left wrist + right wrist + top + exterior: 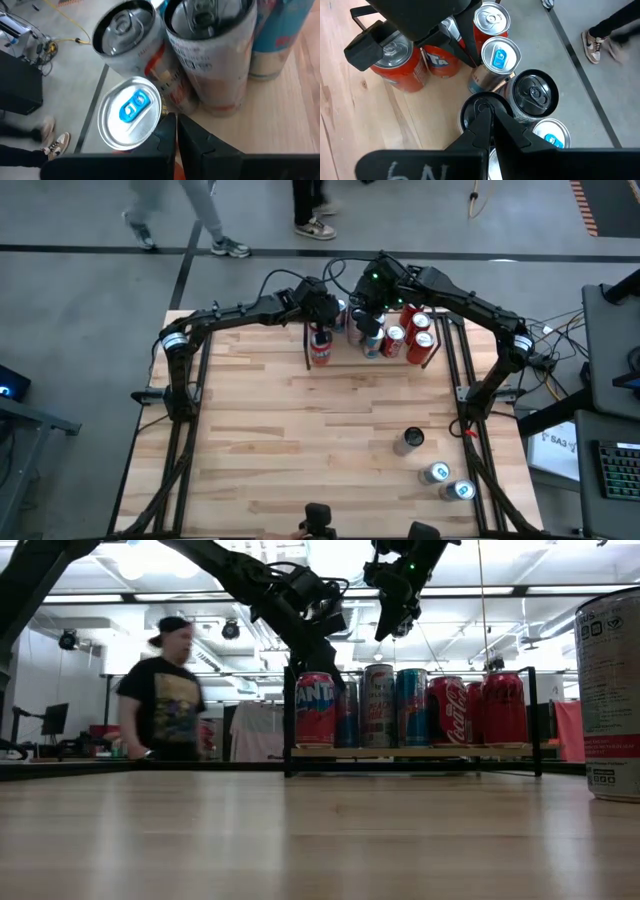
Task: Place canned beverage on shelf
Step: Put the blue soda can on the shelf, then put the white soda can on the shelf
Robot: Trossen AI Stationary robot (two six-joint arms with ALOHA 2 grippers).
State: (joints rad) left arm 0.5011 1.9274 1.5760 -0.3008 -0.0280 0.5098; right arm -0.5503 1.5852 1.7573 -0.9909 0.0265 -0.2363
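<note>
Right now, from my station, what I can read off the cameras:

Shelf: I see the shelf (437, 332) at the far edge of the table (300, 440), right of centre, its light board carried on thin black rails (535, 720).
Cans on shelf: a row stands upright on the board; level across I make out a red Fanta can (315, 710) at the left end, then a tall grey can (379, 706), a blue can (411, 707), a Coca-Cola can (449, 710) and a dark red can (503, 708).
Left gripper: my left gripper (320, 332) sits just above the Fanta can at the shelf's left end; its fingers (192, 145) are pressed together with nothing between them, and I cannot tell whether they touch the can.
Right gripper: my right gripper (372, 302) hangs above the middle of the row, clear of the can tops in the level view; its fingers (490, 125) are closed together and hold nothing.
Cans off shelf: three more cans stand near the table's front right, a dark-topped can (412, 439) and two silver-topped cans (437, 473) (462, 490); one looms large at the right edge of the level view.
Background: a person in a dark shirt (160, 690) is behind the table.
</note>
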